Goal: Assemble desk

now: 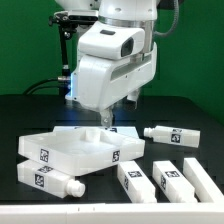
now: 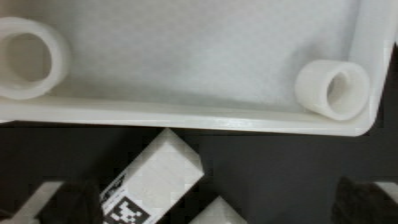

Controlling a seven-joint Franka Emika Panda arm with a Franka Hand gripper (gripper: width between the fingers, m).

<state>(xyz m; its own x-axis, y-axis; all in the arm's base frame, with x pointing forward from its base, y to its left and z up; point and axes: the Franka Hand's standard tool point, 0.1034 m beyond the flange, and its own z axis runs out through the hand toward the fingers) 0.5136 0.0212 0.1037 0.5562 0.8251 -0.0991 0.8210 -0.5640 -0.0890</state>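
Zero legs point(image 1: 135, 182) fitted, seemingly: panel point(image 1: 75, 150) lying rim-up near middle of table point(image 1: 30, 110), visible sockets point(image 2: 31, 58) empty, legs loose around it, mostly toward table's near edge, gripper point(image 1: 108, 122) spread open, empty, above panel's rim; all fitting yet to do.

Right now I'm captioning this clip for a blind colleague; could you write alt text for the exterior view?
A white robot arm holds its tool over the right-hand near edge of a white square rimmed panel on a black table. Tagged white block legs lie loose around it, one at the exterior view's left, the rest at its right.
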